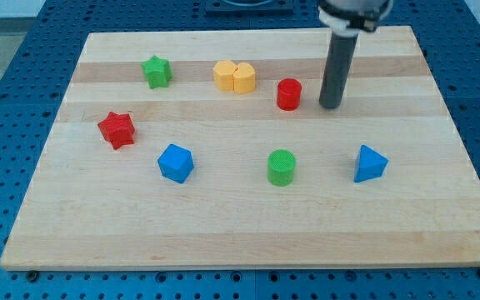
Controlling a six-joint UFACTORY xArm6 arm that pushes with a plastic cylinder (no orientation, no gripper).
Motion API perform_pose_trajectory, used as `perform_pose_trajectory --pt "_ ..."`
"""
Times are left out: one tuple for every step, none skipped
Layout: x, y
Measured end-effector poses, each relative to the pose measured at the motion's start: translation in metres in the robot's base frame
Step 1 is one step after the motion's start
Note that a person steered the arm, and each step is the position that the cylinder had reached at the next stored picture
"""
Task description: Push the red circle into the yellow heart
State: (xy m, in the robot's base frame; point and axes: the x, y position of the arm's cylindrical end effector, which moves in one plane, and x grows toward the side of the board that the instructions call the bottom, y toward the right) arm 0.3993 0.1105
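- Step in hand, as a guess: lining up for the push. My tip [330, 106] down on the wooden tabletop [248, 225], just beside the red circle [288, 94] on the view's right, with a thin gap showing, so not touching yet.
- Red circle up in the top half of the tabletop, near the yellow heart [234, 77] but still apart from it. Heart a bit to the view's left of the circle and a little nearer the view's top.
- No jaws here at all, only a straight dark rod. So nothing spread, nothing pressed together, nothing pinched.
- Next move, as a guess: a slide toward the view's left, bending a little toward the view's top. Best to hit the circle in the middle of its side, or else a likely roll off to one side and a miss of the heart.
- Path between circle and heart bare, with no block in the way.
- Other blocks well out of the way: green star [156, 71] at the top left, red star [117, 128] lower on the left, blue block [175, 162] below that, shape hard to name, green circle [281, 167] in the lower middle, blue triangle [369, 163] on the lower right.
- No words, brands or labels to read on any block or on the tabletop.
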Motion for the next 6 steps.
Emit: perform_pose_trajectory --pt "0.005 -0.026" --pt "-0.028 -0.021" --pt "-0.044 -0.039" --pt "-0.045 -0.075" --pt "-0.082 -0.058" --pt "-0.104 -0.057"
